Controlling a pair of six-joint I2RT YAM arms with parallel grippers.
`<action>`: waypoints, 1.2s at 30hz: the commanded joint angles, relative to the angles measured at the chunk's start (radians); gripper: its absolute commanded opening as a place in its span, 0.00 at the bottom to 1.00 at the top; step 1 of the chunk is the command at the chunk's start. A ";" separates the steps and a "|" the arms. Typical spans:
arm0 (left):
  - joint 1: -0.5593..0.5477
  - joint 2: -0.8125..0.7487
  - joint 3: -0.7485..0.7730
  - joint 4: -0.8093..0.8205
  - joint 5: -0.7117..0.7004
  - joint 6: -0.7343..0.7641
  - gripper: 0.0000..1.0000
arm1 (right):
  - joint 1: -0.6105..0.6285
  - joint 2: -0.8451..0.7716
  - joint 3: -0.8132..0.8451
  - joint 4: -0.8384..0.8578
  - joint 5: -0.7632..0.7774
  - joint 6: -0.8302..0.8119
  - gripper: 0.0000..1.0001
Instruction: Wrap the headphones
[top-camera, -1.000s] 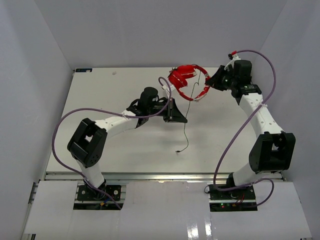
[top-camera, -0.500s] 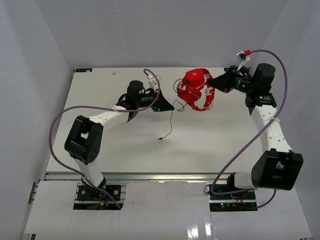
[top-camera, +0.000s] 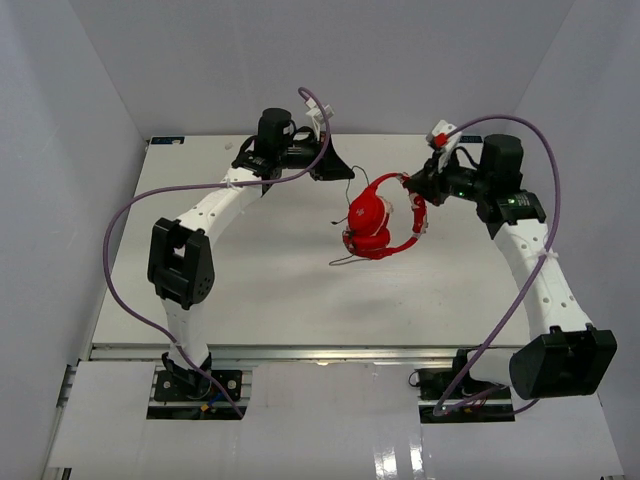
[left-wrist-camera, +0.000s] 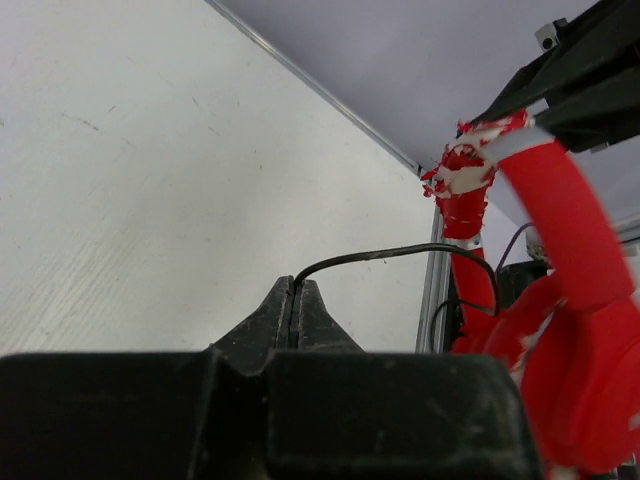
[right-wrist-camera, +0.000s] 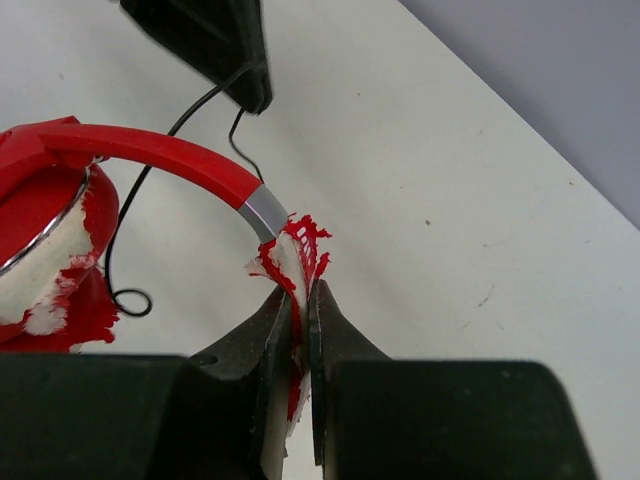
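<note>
Top external view, item one: headphones (top-camera: 372, 225), bright red, located over the white table (top-camera: 250, 290) just right of centre, between the two arms' ends. Ear cups (top-camera: 367, 213) lie stacked close together, one above the other in this view; the headband (top-camera: 417, 216) arcs round their right side, its covering torn to ragged red-and-white shreds. The cups hang clear of the table surface. Item two: cable (top-camera: 343, 261), thin and black, trailing in a loose loop at the lower left of the cups and running up toward the left arm. Item three: left gripper (top-camera: 341, 171), at the far side of the table, up and left of the headphones and apart from them. In the left wrist view its jaws are pressed together on the cable, which curves out from between the tips toward the red band. Item four — right gripper (top-camera: 411, 186), at the upper right of the headphones. In the right wrist view its jaws are nearly closed, pinching the frayed padding at the end of the headband beside a silver slider section. Item five — purple robot cables (top-camera: 128, 216), thick, looping in wide arcs along both arms.
</note>
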 joint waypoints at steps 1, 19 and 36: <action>-0.001 0.028 0.124 -0.163 0.044 0.052 0.00 | 0.171 -0.083 -0.061 0.040 0.407 -0.209 0.08; -0.126 -0.137 0.097 -0.242 0.003 -0.072 0.00 | 0.267 0.139 -0.062 0.334 1.124 0.069 0.08; -0.285 -0.318 -0.426 0.182 -0.042 -0.324 0.00 | 0.018 0.347 0.289 0.094 0.568 0.800 0.08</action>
